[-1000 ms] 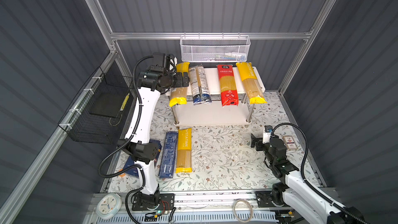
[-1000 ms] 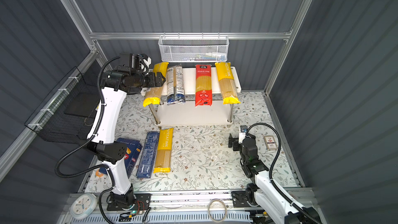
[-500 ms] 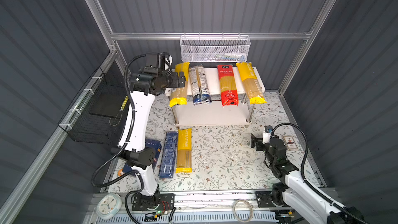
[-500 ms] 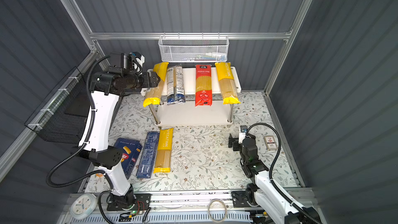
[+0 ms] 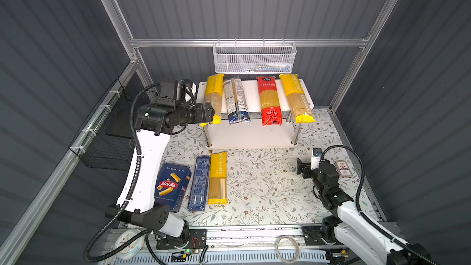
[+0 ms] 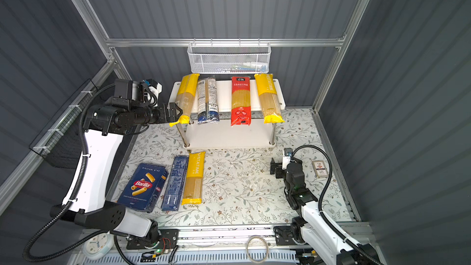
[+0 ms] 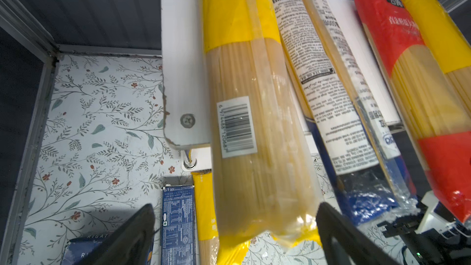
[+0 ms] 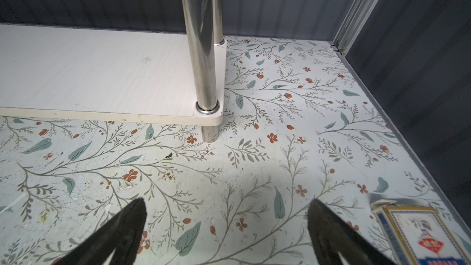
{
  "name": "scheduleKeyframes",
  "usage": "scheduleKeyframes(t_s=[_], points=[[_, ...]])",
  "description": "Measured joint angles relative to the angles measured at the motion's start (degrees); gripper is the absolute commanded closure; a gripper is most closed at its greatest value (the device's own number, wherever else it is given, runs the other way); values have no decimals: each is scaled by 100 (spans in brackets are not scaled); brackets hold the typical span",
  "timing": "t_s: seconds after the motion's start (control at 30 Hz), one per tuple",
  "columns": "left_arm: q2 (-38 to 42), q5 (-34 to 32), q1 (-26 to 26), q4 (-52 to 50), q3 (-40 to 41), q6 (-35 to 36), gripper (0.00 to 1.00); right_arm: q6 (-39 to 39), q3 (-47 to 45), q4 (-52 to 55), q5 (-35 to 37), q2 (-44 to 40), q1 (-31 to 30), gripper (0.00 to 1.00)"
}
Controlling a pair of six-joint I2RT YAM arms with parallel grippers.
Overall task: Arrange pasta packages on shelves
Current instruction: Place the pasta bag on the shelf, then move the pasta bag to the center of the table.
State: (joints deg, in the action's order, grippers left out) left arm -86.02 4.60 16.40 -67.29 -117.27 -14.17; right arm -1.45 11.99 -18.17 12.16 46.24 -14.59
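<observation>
The shelves [image 5: 251, 136] stand at the back of the mat. Across the top board lie a yellow pasta bag [image 5: 213, 95], a grey-and-dark-blue bag [image 5: 235, 98], a red bag [image 5: 269, 100] and another yellow bag [image 5: 297, 98]; their front ends overhang. On the mat lie the wide Barilla box [image 5: 171, 187], the narrow blue box [image 5: 200, 183] and a third yellow bag [image 5: 218, 178]. My left gripper [image 5: 209, 113] is open at the left yellow bag's overhanging end [image 7: 260, 200], which shows between the spread fingers. My right gripper [image 5: 300, 169] is open and empty, low over the mat [image 8: 226, 207].
A white mesh basket [image 5: 254, 59] hangs on the back wall above the shelves. A black wire basket [image 5: 107, 133] hangs on the left wall. A small card [image 5: 343, 169] lies at the right edge beside my right arm. The lower board [image 8: 102, 72] is bare.
My left arm has drawn back to the left, and its open gripper has slid toward the left yellow bag's front end. The Barilla box is now uncovered. The right arm is still.
</observation>
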Motion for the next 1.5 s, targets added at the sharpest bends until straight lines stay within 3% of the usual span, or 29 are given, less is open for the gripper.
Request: scheduleKeyframes(t_s=[0.43, 0.67, 0.83, 1.2, 1.5], points=[[42, 428, 0, 483, 457, -168, 0, 0, 2, 0, -2, 0, 0, 1], [236, -256, 0, 422, 321, 92, 0, 2, 17, 46, -31, 33, 0, 1], [761, -776, 0, 520, 444, 214, 0, -98, 476, 686, -63, -240, 0, 1], [1836, -1744, 0, 634, 2094, 125, 0, -820, 903, 1768, -1322, -1414, 4, 1], [2761, -1917, 0, 739, 3202, -339, 0, -1176, 903, 2166, -2251, -1827, 4, 1]])
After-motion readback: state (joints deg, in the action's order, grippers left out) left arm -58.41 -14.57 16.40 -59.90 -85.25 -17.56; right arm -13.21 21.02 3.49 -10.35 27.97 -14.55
